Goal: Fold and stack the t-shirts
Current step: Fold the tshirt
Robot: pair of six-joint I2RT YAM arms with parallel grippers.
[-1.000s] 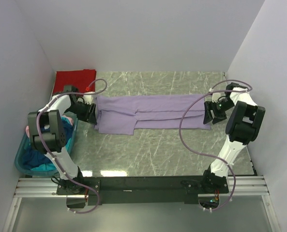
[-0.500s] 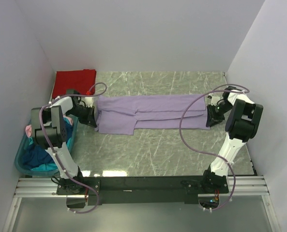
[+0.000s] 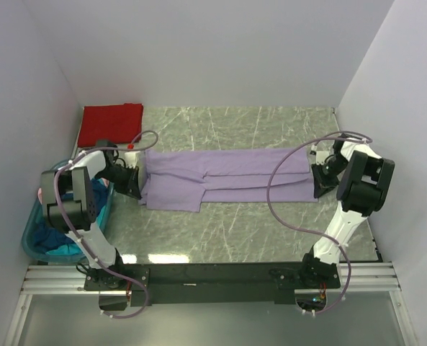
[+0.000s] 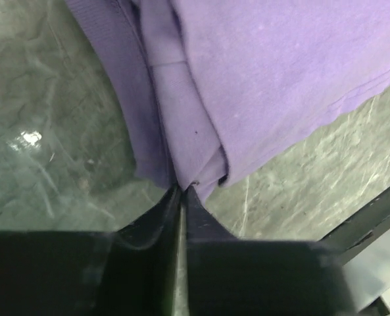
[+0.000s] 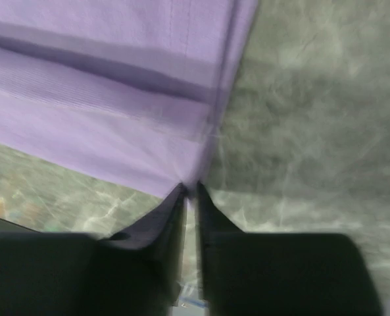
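You're pinching purple t-shirt [image 3: 227,169] mid-frame: left gripper [image 4: 183,189] clenching its left edge, right gripper [image 5: 190,187] clenching right corner.

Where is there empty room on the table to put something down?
Two bare marble strips: a wide one between the purple shirt and the black rail, and a narrower one between that shirt and the back wall, right of the red shirt. The left side is crowded: red shirt, teal tub and left arm sit close together.
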